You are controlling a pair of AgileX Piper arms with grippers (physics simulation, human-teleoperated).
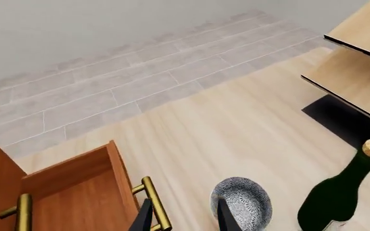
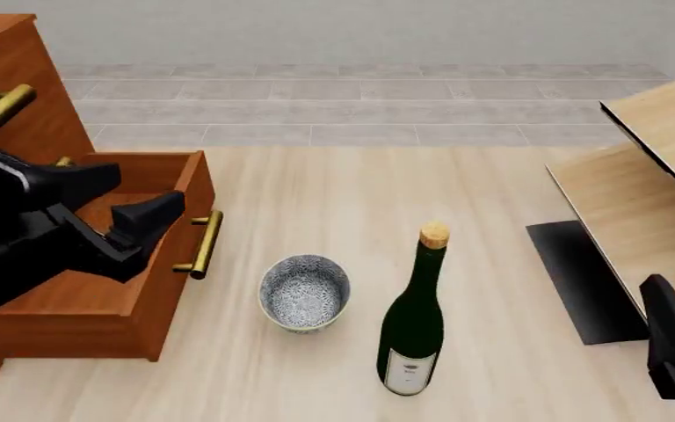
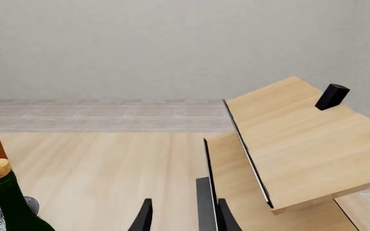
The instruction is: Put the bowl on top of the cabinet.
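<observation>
My black left arm reaches in low from the left, its black two-fingered claw (image 2: 138,207) parted and empty. My black right claw (image 3: 183,214) hangs at the right edge, fingers spread, gripping nothing.

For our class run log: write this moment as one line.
bowl: on table, upright, ungrasped | cabinet: drawer open | left gripper: open, near bowl | right gripper: open, away | bottle: upright beside bowl
</observation>
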